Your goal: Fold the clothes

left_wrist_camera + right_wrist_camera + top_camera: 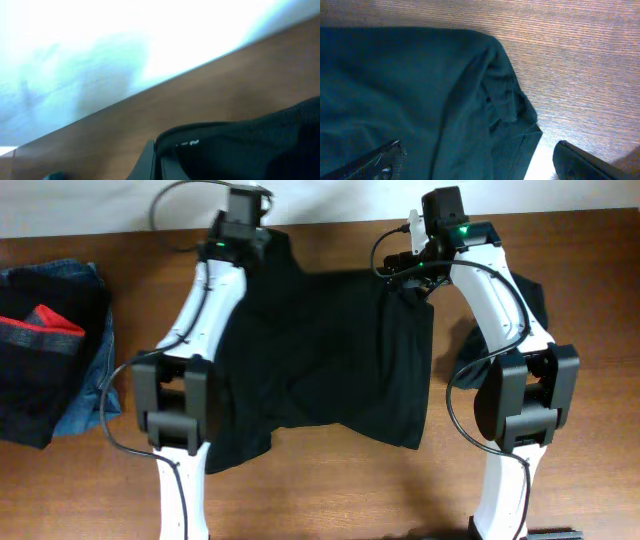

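A large black shirt (330,360) lies spread across the middle of the brown table (80,480). My left gripper (243,238) is at the shirt's far left corner. In the left wrist view its fingers (150,161) stand together, shut on the shirt's edge (240,145), which carries small white logo marks (187,143). My right gripper (411,268) hovers open over the far right corner. The right wrist view shows that corner (515,125) lying between the wide-apart fingers (582,162), untouched. A second black piece (535,298) lies partly under the right arm.
At the table's left edge is a pile with a blue denim garment (85,395) and a black piece with red-and-grey stripes (45,330). The far table edge (150,90) meets a white wall just beyond the left gripper. Both arm bases stand at the near side.
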Available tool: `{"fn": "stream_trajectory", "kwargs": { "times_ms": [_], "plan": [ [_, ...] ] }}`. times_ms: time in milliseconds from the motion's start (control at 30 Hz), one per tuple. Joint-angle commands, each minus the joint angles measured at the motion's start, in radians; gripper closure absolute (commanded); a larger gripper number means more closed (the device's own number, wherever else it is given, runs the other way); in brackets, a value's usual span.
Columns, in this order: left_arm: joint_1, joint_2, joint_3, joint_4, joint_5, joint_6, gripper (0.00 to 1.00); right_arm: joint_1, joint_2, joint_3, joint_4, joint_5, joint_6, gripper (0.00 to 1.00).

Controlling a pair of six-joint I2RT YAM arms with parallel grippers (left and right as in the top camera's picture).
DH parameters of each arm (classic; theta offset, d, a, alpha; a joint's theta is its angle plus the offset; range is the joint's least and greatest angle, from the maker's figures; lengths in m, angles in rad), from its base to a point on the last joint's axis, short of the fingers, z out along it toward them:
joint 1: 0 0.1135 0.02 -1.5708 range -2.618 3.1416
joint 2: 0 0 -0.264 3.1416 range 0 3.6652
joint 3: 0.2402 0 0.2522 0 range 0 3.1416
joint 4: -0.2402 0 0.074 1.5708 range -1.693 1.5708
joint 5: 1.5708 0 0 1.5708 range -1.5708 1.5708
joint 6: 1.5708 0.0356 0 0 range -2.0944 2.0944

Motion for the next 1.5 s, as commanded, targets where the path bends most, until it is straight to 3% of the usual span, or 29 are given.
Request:
{"fn": "stream_trajectory", "kwargs": {
  "times_ms": [0, 200, 233, 267, 300, 467, 733, 867, 1000, 1133, 1333, 1467],
  "plan": [
    [0.043, 0.01, 0.013, 0.045, 0.065, -0.021, 1.0, -0.008, 0.0, 0.002, 0.001, 0.001, 0.002, 0.01],
    [0.075, 0.061, 0.013, 0.148, 0.105, -0.021, 0.97, -0.008, 0.0, 0.002, 0.002, 0.001, 0.002, 0.01],
    [0.075, 0.074, 0.013, 0.16, 0.105, -0.021, 0.83, -0.008, 0.0, 0.002, 0.002, 0.001, 0.002, 0.01],
    [0.074, 0.09, 0.013, 0.169, 0.105, -0.021, 0.34, -0.008, 0.0, 0.002, 0.002, 0.001, 0.002, 0.01],
    [0.072, 0.098, 0.013, 0.166, 0.105, -0.021, 0.01, -0.008, 0.0, 0.002, 0.002, 0.001, 0.002, 0.01],
    [0.074, 0.089, 0.021, 0.05, 0.105, -0.108, 0.01, -0.008, 0.0, 0.002, 0.001, 0.001, 0.002, 0.01],
    [0.089, -0.012, 0.208, -0.539, 0.172, -0.287, 0.01, -0.008, -0.037, 0.006, -0.035, -0.057, 0.055, 0.01],
    [0.097, -0.057, 0.315, -0.814, 0.262, -0.364, 0.01, -0.014, -0.09, 0.055, -0.159, -0.068, 0.055, 0.01],
    [0.119, -0.076, 0.332, -1.013, 0.262, -0.43, 0.01, -0.033, -0.121, 0.061, -0.264, -0.068, 0.054, 0.01],
    [0.143, -0.073, 0.266, -1.032, 0.27, -0.437, 0.01, -0.034, -0.116, 0.06, -0.282, -0.068, 0.05, 0.01],
    [0.227, -0.073, 0.075, -0.927, 0.408, -0.432, 0.02, -0.033, -0.116, 0.06, -0.28, -0.068, 0.032, 0.01],
    [0.266, -0.073, -0.065, -0.805, 0.505, -0.425, 0.11, -0.033, -0.116, 0.06, -0.27, -0.068, 0.019, 0.01]
  ]
}}
